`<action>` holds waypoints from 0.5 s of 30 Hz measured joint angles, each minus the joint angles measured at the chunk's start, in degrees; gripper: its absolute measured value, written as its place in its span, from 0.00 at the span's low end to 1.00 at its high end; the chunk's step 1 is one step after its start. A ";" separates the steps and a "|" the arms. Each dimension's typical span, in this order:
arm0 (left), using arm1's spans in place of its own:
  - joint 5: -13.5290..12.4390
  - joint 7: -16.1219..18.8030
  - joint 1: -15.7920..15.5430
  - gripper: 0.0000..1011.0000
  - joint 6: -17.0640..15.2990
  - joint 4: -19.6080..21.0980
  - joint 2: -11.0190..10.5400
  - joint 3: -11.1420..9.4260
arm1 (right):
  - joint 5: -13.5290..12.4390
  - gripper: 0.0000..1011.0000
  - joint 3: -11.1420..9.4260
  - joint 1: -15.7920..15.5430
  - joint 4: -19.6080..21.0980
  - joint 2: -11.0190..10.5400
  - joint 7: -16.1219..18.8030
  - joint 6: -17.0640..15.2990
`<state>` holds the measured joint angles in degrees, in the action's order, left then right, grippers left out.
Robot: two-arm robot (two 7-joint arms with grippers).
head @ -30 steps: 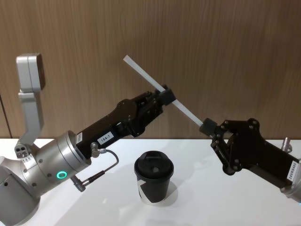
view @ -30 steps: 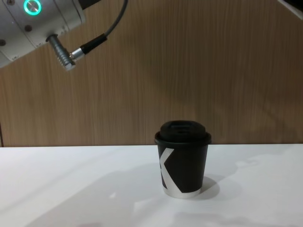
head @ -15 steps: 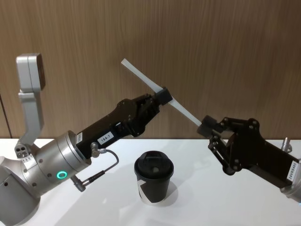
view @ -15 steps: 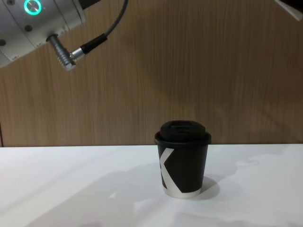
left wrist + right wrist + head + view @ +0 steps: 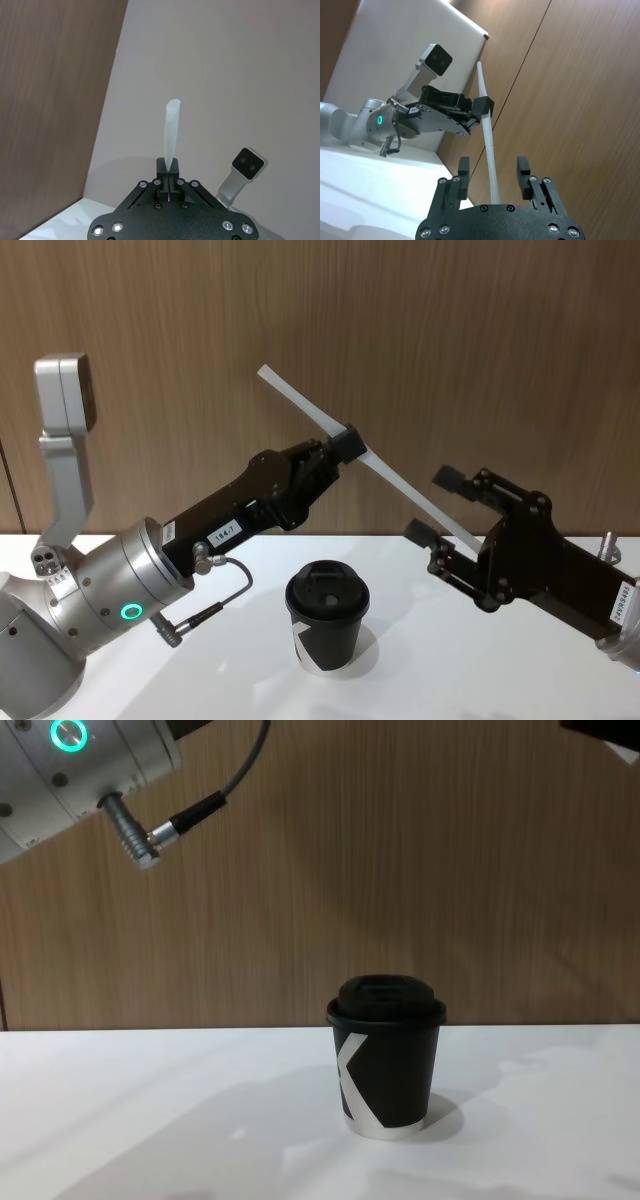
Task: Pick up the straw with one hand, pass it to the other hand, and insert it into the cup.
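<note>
The white straw [image 5: 400, 480] slants in the air above the table, its upper end to the left. My left gripper [image 5: 346, 446] is shut on the straw near its middle; its fingertips [image 5: 168, 167] pinch the straw [image 5: 171, 132]. My right gripper [image 5: 437, 506] is open, one finger on each side of the straw's lower part without touching it. In the right wrist view the straw [image 5: 488, 140] runs between the spread fingers [image 5: 463, 170] of the right gripper [image 5: 493, 170], up to the left gripper [image 5: 482, 106]. The black lidded cup [image 5: 327, 615] [image 5: 385, 1065] stands upright on the white table, below and between both grippers.
A wood-panelled wall [image 5: 480, 360] stands close behind the white table [image 5: 420, 670]. The left arm's silver joint and its cable [image 5: 150, 830] hang over the table's left side. A grey camera post [image 5: 62, 440] rises at the far left.
The right gripper's fingers have spread open from around the straw's lower end. The straw's lower part now shows between them. The left gripper keeps its hold.
</note>
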<state>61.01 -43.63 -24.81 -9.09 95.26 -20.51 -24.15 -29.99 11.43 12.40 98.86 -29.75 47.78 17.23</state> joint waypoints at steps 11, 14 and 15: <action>0.00 0.00 0.00 0.01 -0.02 0.00 0.00 0.00 | 0.00 0.89 0.00 0.00 0.00 0.00 0.00 0.00; 0.00 0.13 0.00 0.01 -0.01 0.00 -0.05 -0.01 | 0.00 0.95 0.00 0.00 0.00 0.00 0.00 0.00; -0.03 0.35 0.02 0.01 0.02 0.02 -0.08 -0.02 | 0.00 0.98 0.00 0.00 0.00 0.00 0.00 0.00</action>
<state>60.98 -43.28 -24.79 -9.07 95.28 -20.59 -24.17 -29.99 11.43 12.40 98.86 -29.75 47.78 17.23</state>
